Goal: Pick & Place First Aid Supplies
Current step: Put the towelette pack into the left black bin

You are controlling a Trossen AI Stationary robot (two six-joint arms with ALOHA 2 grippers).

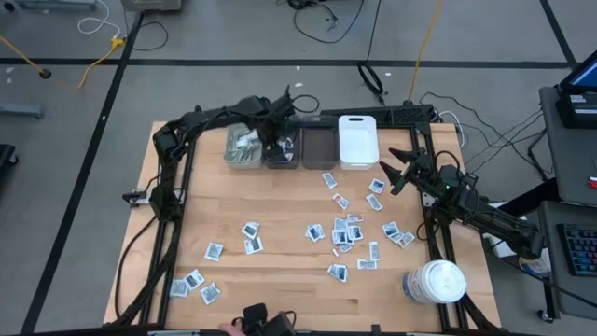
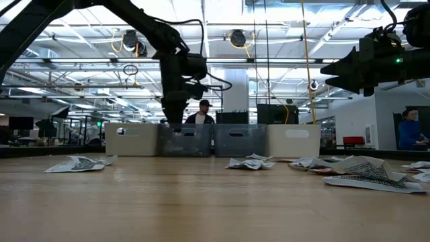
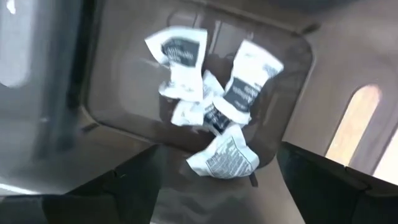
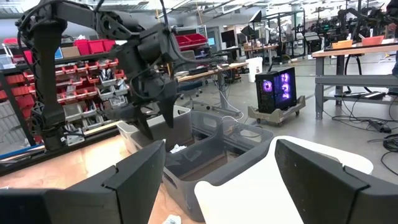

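Your left gripper [image 3: 214, 186] hangs open over the dark bin [image 3: 292, 68] to drop a sachet [image 3: 222, 155]; your right gripper [image 1: 396, 171] waits open.

My tabletop [image 1: 280, 285] carries scattered sachets [image 1: 347, 229]; four bins [image 1: 300, 145] line its far edge; a jar [image 1: 435, 282] stands near its right corner.
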